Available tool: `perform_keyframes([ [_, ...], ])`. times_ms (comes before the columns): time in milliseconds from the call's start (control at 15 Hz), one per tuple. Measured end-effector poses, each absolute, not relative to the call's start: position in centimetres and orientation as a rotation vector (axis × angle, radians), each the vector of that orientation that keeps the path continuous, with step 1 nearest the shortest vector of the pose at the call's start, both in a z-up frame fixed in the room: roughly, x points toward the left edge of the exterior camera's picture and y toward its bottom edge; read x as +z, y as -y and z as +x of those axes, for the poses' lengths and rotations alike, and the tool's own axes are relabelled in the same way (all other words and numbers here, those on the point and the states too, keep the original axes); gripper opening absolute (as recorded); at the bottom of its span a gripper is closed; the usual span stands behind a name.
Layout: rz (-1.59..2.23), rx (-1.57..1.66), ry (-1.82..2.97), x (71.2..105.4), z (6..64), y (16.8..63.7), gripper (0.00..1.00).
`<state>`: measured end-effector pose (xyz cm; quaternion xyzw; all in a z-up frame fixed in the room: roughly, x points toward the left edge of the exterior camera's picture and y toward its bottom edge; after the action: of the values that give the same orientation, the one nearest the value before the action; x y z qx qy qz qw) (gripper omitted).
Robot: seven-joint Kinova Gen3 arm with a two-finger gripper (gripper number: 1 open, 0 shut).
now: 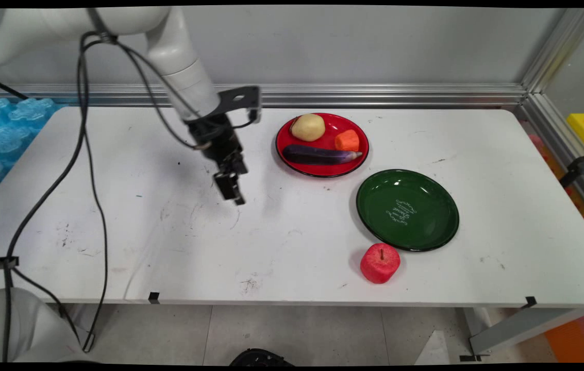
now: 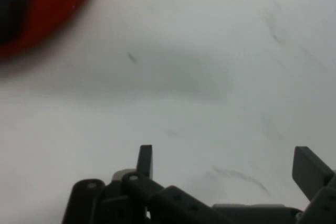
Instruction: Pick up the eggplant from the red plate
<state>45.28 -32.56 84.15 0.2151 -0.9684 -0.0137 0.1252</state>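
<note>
The gripper (image 1: 234,193) hangs low over bare table (image 1: 168,242), fingers spread wide and holding nothing, red plate (image 1: 322,171) just beside it

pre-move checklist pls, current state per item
1. Gripper empty: ok, fingers apart with only bare table between them in the hand view.
2. Gripper clear of the red plate: ok, it sits left of the rim.
3. Potato, carrot piece and eggplant on the red plate: ok.
4. Green plate empty: ok.
5. Red apple upright, beside the green plate near the front edge: ok.
6. Gripper height above the table: cannot tell.
</note>
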Motion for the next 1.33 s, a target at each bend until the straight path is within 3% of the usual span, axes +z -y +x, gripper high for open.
perform_keyframes([
  [800, 0.563, 0.207, 2.713, 83.6, 41.1, 42.8, 1.0],
  [1333, 0.533, 0.236, 2.683, 81.0, 39.7, 45.5, 1.0],
])
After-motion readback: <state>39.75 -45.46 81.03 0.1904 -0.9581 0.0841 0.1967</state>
